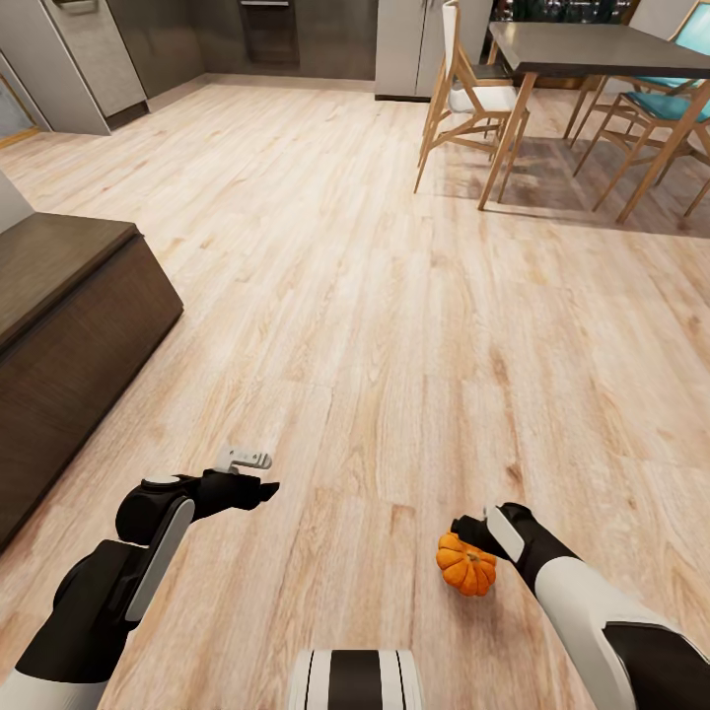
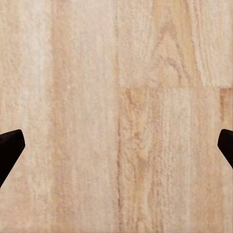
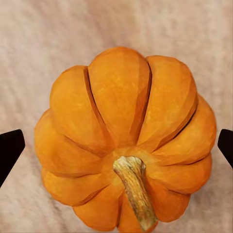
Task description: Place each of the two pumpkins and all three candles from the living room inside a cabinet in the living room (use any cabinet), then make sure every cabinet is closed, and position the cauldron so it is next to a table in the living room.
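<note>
Pale wood floor runs wide and open ahead in the head view, with the dark brown cabinet at the left edge, a dining table and chairs far off to the right, and the right gripper open over a pumpkin. From the left wrist, the left gripper stands spread wide over bare planks. From the right wrist, the pumpkin's pale stem shows, the orange ribs between dark fingertips.

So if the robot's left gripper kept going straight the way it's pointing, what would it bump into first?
Probably just the wooden floor. The left gripper is open, and its wrist view shows bare planks ahead, with nothing between the fingertips. How far off the floor lies is hard to judge.
</note>
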{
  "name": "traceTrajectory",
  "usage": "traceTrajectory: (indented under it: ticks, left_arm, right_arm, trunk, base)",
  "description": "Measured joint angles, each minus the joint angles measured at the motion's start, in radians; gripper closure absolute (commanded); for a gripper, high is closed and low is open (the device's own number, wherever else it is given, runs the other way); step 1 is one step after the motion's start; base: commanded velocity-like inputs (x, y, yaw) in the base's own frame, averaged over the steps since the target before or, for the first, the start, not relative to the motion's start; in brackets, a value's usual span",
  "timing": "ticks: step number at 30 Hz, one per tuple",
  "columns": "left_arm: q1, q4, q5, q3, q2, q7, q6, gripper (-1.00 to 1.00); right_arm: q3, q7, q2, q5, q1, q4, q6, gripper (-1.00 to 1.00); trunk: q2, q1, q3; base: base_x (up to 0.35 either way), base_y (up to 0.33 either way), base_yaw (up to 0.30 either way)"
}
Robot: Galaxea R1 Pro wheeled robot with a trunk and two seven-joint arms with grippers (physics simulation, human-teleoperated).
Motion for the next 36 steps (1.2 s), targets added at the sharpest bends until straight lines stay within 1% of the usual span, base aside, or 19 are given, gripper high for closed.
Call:
traceTrajectory:
  ticks: [3, 6, 10, 12, 16, 20, 29, 31, 32, 36]
  left_arm:
    - [0.0, 0.0, 0.0, 0.0, 0.0, 0.0, 0.0, -1.0]
    - [0.0, 0.0, 0.0, 0.0, 0.0, 0.0, 0.0, -1.0]
    - [0.0, 0.0, 0.0, 0.0, 0.0, 0.0, 0.0, -1.0]
    - [0.0, 0.0, 0.0, 0.0, 0.0, 0.0, 0.0, -1.0]
    - [0.0, 0.0, 0.0, 0.0, 0.0, 0.001, 0.0, -1.0]
    - [0.0, 0.0, 0.0, 0.0, 0.0, 0.001, 0.0, -1.0]
    - [0.0, 0.0, 0.0, 0.0, 0.0, 0.001, 0.0, -1.0]
    - [0.0, 0.0, 0.0, 0.0, 0.0, 0.001, 0.0, -1.0]
    - [0.0, 0.0, 0.0, 0.0, 0.0, 0.001, 0.0, -1.0]
    - [0.0, 0.0, 0.0, 0.0, -0.001, 0.001, 0.0, -1.0]
  right_arm:
    - [0.001, 0.0, 0.005, 0.0, 0.0, 0.0, 0.0, -1.0]
    - [0.012, 0.0, 0.009, 0.0, 0.0, 0.0, 0.0, -1.0]
    - [0.026, 0.0, 0.011, 0.001, 0.0, 0.001, 0.0, -1.0]
    - [0.028, 0.0, 0.011, 0.001, 0.0, 0.001, 0.001, -1.0]
    - [0.03, 0.0, 0.009, 0.001, 0.0, 0.001, 0.002, -1.0]
    - [0.03, -0.001, 0.0, 0.001, 0.0, 0.001, 0.007, -1.0]
    - [0.03, -0.001, -0.002, 0.001, 0.0, 0.002, 0.009, -1.0]
    - [0.03, -0.002, -0.001, 0.001, 0.0, 0.002, 0.009, -1.0]
    - [0.028, 0.0, 0.0, -0.009, 0.0, 0.001, 0.008, -1.0]
    - [0.03, -0.001, 0.002, 0.001, 0.0, 0.002, 0.01, -1.0]
  trunk:
    - [0.0, 0.0, 0.0]
    - [0.0, 0.0, 0.0]
    - [-0.001, 0.002, -0.015]
    - [-0.001, 0.002, -0.015]
    - [-0.001, 0.002, -0.015]
    - [-0.001, 0.002, -0.015]
    - [-0.001, 0.002, -0.015]
    - [-0.001, 0.003, -0.023]
    - [-0.002, 0.003, -0.027]
    - [-0.002, 0.003, -0.027]
  base:
    - [0.0, 0.0, 0.0]
    - [0.0, 0.0, 0.0]
    - [0.0, 0.0, 0.0]
    - [0.0, 0.0, 0.0]
    - [0.0, 0.0, 0.0]
    - [0.0, 0.0, 0.0]
    - [0.0, 0.0, 0.0]
    - [0.0, 0.0, 0.0]
    - [0.0, 0.0, 0.0]
    - [0.0, 0.0, 0.0]
